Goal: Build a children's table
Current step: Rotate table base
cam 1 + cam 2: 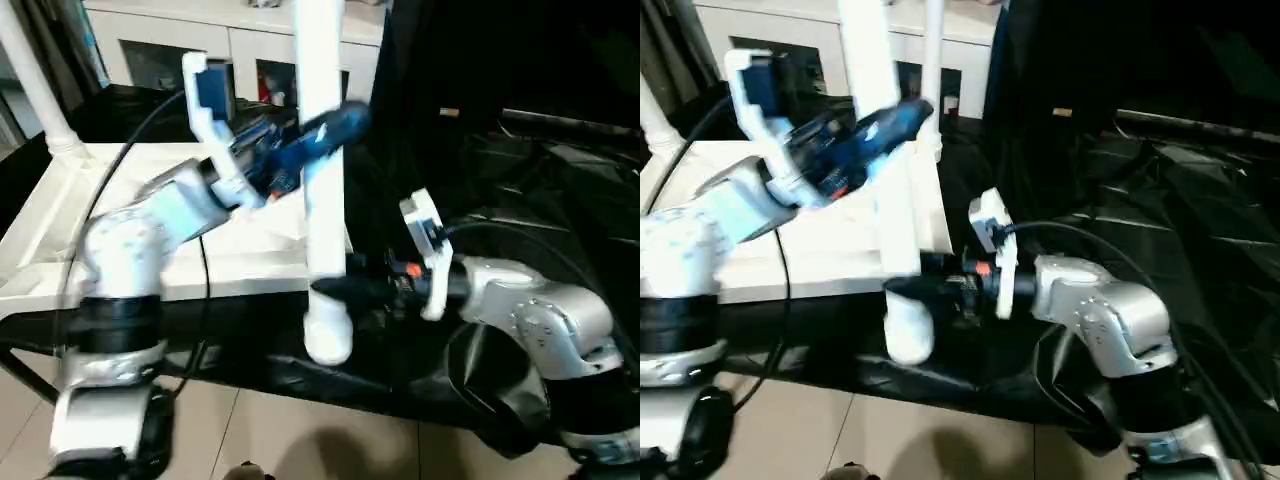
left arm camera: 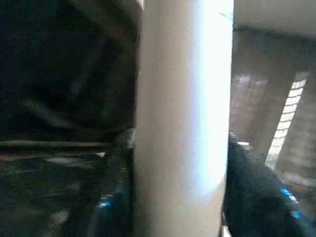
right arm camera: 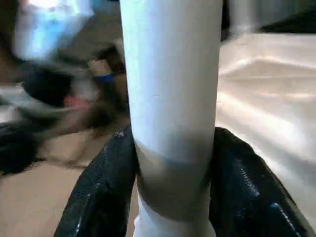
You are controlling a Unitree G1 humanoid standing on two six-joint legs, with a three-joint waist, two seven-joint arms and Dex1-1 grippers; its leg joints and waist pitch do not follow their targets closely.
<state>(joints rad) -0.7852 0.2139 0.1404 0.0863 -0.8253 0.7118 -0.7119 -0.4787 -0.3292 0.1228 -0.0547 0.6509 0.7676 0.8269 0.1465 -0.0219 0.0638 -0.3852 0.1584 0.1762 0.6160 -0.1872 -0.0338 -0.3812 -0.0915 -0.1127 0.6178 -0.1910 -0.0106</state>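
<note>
**Two grippers on one leg, holding it in the air**

One white tapered leg is held nearly upright in front of the near edge of the overturned tabletop, its rounded foot free in the air. The left gripper is clenched around the leg high up, fingers pressed to either side; the right gripper clamps it low, just above the rounded foot, pads hugging the tube. Another leg already rises from the far left corner. To seat this one well, I judge the low hand should steady the base while the upper one keeps the tube plumb and presses straight down; any tilt risks jamming it. Behind stands a white cabinet.
</note>
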